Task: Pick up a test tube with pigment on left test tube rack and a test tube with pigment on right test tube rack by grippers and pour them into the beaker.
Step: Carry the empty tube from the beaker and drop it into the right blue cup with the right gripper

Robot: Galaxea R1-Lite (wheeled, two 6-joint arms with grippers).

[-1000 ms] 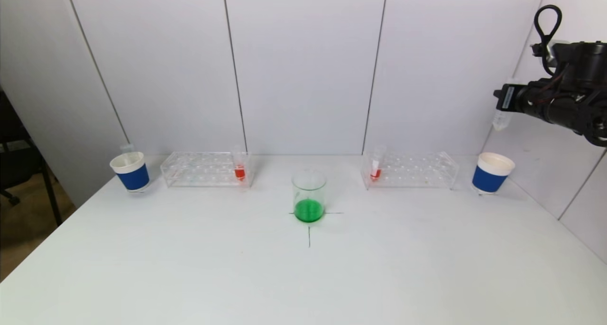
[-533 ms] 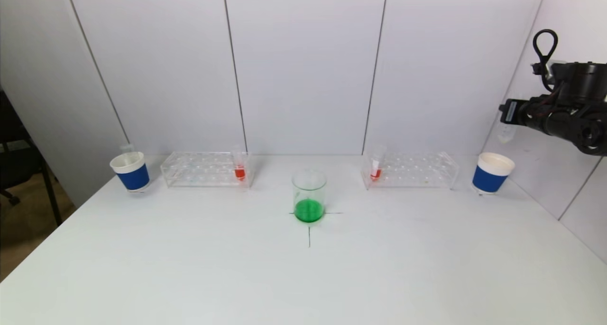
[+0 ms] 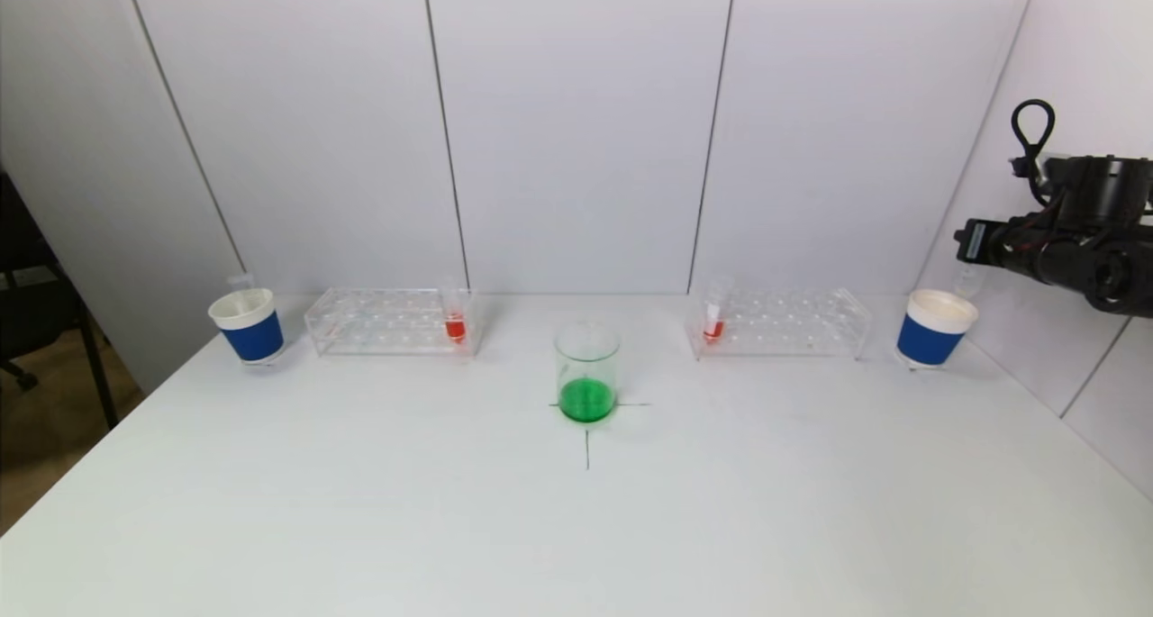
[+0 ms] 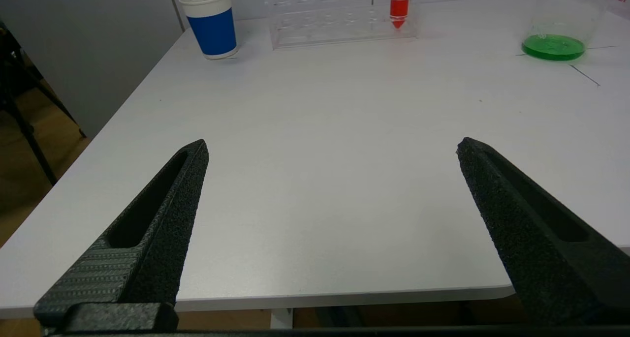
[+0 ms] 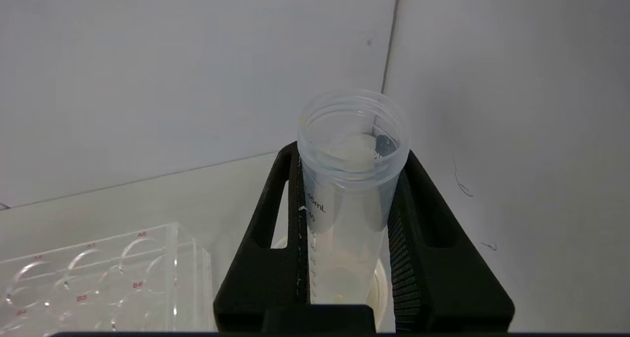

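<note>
Both sides of your right claw (image 5: 350, 152) were pressed against a clear test tube (image 5: 344, 219), held upright just under its open mouth. The tube looked empty, with no pigment visible in it. In the head view that claw hung at the far right of the desk (image 3: 576, 527), with the tube's tip just above the right blue cup (image 3: 935, 329).

Your left claw (image 4: 332, 147) was spread wide and gripped nothing. It hung well above the desk by the near left edge, well apart from everything.

Inward of the right cup stood the right rack (image 3: 793, 322), with one red-filled tube (image 3: 713, 320) at the end nearest the beaker (image 3: 586, 369). The beaker sat mid-desk on a cross mark, with green liquid in its bottom. Beyond it, the left rack (image 3: 378, 322) held its own red tube (image 3: 455, 315) at the end facing the beaker, and a left blue cup (image 3: 248, 326) stood outside that rack.

I judged you were discarding a spent tube, so one pour looked done. Next you needed to lower the tube straight into the right cup and release it only once its tip was inside the rim. After that, both claws could go for the red tubes.
</note>
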